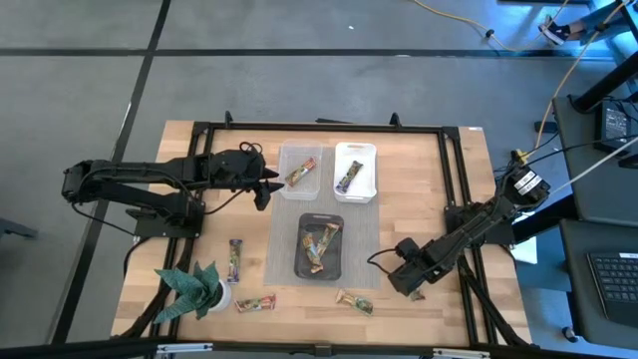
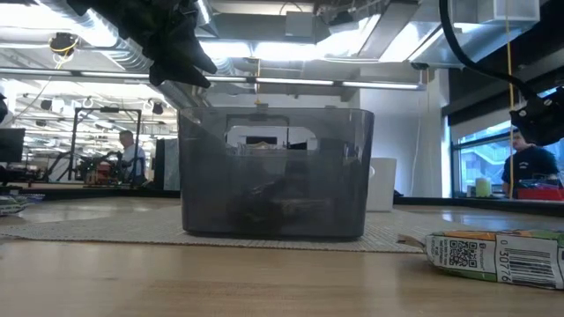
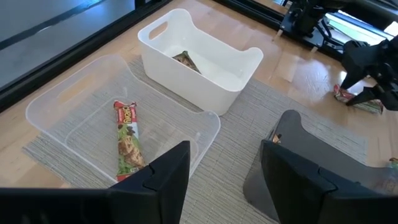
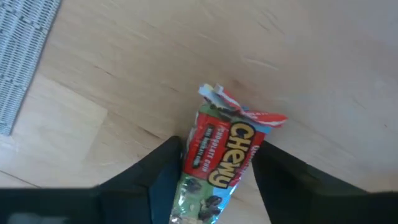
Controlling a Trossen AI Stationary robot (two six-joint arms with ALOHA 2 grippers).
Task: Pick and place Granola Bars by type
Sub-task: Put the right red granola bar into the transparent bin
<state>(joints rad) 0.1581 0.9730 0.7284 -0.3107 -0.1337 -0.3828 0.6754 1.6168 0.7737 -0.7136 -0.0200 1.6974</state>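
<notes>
Bins on mat: clear bin (image 1: 301, 171) holds one red-green bar (image 3: 128, 142), white bin (image 1: 356, 172) one bar (image 1: 348, 177), dark tray (image 1: 321, 246) several — contents hard to read. Right gripper (image 4: 211, 168) straddles red Chewy bar (image 4: 219, 158), bar running lengthwise between spread fingers; contact unclear. Left gripper (image 3: 221, 177) released, empty, beside clear bin. Loose bars (image 1: 255, 302) lie near the plant (image 1: 194, 289).
</notes>
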